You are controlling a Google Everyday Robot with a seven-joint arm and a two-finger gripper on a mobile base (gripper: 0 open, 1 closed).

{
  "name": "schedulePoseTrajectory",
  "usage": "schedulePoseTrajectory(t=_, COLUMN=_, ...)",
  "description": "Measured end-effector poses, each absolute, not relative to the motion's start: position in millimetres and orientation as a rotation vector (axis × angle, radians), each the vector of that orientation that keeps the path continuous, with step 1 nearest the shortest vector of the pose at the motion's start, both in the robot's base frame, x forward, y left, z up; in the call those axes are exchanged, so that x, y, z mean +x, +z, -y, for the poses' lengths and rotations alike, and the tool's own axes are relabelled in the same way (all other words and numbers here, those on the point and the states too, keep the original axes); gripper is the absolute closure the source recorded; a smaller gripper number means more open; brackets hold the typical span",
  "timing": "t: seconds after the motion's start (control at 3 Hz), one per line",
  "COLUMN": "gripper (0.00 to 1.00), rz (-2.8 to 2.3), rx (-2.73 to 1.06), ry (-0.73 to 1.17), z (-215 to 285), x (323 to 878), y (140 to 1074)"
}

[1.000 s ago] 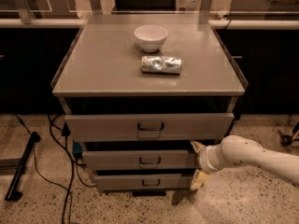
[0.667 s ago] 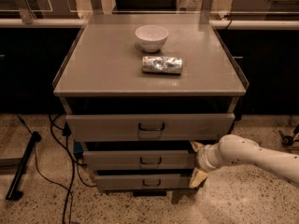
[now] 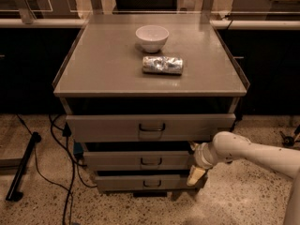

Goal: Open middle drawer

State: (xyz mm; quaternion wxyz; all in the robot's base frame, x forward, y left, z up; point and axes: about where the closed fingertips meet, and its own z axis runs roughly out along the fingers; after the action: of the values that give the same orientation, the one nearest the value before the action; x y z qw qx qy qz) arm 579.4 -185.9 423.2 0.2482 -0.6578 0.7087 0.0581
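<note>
**Cables** [image 3: 70, 172]: dark, trailing on the speckled floor left of the cabinet. Unmoved.

**Surface** [image 3: 103, 64]: grey cabinet top. It carries a white bowl [image 3: 152, 37] and, just in front of it, a crumpled foil packet [image 3: 162, 64]. Both lie as they did a second ago.

**Top drawer** [image 3: 108, 128]: the tallest front, standing proud of the frame. No shift.

**Middle drawer** [image 3: 117, 161]: second of three, with a low flat front and its small wire handle [image 3: 151, 161] at centre.
- Its position is unchanged over the last second, and the dark gap above it is no wider.
- Judgement: the pull has not yet taken effect, so the task is still at the contact stage.

**Bottom drawer** [image 3: 117, 183]: the lowest front. Untouched.

**Tool** [image 3: 194, 161]: at the right end of the middle drawer front, well right of the handle.
- It is spread, with one pale finger showing above the front's corner and the other [image 3: 196, 175] hanging below it.
- Whether either finger bears on the metal cannot be told.
- It has barely moved from a second ago.

**Arm** [image 3: 253, 156]: white, entering from the lower right.
- The forearm runs nearly level toward the cabinet, and the wrist is turned so the fingers stack one over the other.
- The rounded joint has crept slightly left, toward the drawers.
- Judgement: the tool is being settled against the drawer's end rather than on the handle.
</note>
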Motion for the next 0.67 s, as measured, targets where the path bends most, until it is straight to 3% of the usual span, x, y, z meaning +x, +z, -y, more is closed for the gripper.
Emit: schedulePoseTrajectory(t=0.67, gripper=0.0, rz=-2.023, rx=-1.823, ry=0.229, z=187.6, x=578.6, y=408.0)
